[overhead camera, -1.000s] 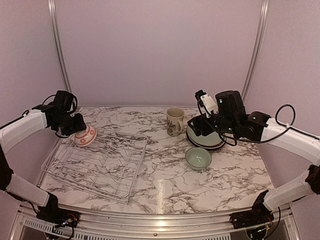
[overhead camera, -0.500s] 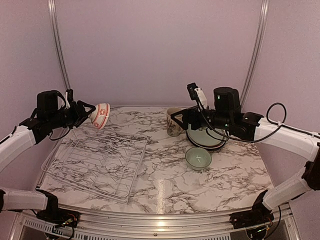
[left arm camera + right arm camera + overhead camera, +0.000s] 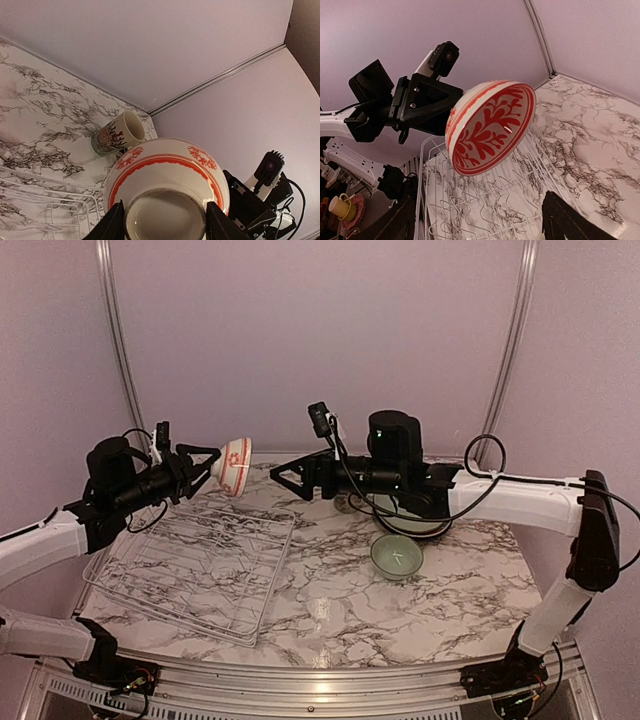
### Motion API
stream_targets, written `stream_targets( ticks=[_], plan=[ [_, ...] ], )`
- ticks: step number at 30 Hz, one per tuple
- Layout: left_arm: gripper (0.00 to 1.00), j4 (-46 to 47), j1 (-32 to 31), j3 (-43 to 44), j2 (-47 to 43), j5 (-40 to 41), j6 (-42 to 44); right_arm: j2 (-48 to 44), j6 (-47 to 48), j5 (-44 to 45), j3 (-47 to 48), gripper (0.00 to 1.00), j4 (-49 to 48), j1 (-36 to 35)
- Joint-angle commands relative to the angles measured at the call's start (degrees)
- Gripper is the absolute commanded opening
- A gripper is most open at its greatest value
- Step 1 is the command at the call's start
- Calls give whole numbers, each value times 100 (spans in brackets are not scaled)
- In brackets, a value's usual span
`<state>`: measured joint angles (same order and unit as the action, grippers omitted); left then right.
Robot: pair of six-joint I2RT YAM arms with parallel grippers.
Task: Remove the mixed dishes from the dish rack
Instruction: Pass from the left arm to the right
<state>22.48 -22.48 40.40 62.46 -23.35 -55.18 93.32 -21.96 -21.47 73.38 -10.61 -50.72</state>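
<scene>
My left gripper (image 3: 216,466) is shut on the foot of the small red-and-white patterned bowl (image 3: 236,464) and holds it in the air on its side above the far edge of the white wire dish rack (image 3: 190,560). In the left wrist view the fingers (image 3: 113,222) clamp the bowl's base (image 3: 165,185). My right gripper (image 3: 288,480) is open and empty, just right of the bowl and facing it. The right wrist view shows the bowl's red inside (image 3: 490,127) above the rack (image 3: 485,205). The cream mug (image 3: 117,134) stands behind on the table.
A pale green bowl (image 3: 396,556) sits on the marble table right of the rack. The black plate (image 3: 432,524) lies behind it, mostly hidden under my right arm. The rack holds no dishes. Purple walls close in the back and sides.
My left gripper lifted the patterned bowl from the rack's far left corner, up and to the right. My right arm swung left from above the plates toward the bowl.
</scene>
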Motion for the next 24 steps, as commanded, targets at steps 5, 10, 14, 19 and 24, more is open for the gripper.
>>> stream_targets(
  ticks=[5,10,14,19,24],
  plan=[
    [20,1746,-654,-72,569,260,-473,418,-928,-929,112,84,-1154,-11],
    [19,2040,-853,17,942,255,-564,417,-995,-929,29,80,-1262,-12],
    [18,2244,-943,36,1071,266,-632,467,-1075,-952,-17,72,-1401,-17],
    [17,2634,-1048,-151,1083,432,-772,578,-1364,-1103,-121,63,-1840,-16],
    [17,2920,-1187,-225,1241,496,-878,740,-1560,-1252,-55,51,-2082,-15]
  ],
)
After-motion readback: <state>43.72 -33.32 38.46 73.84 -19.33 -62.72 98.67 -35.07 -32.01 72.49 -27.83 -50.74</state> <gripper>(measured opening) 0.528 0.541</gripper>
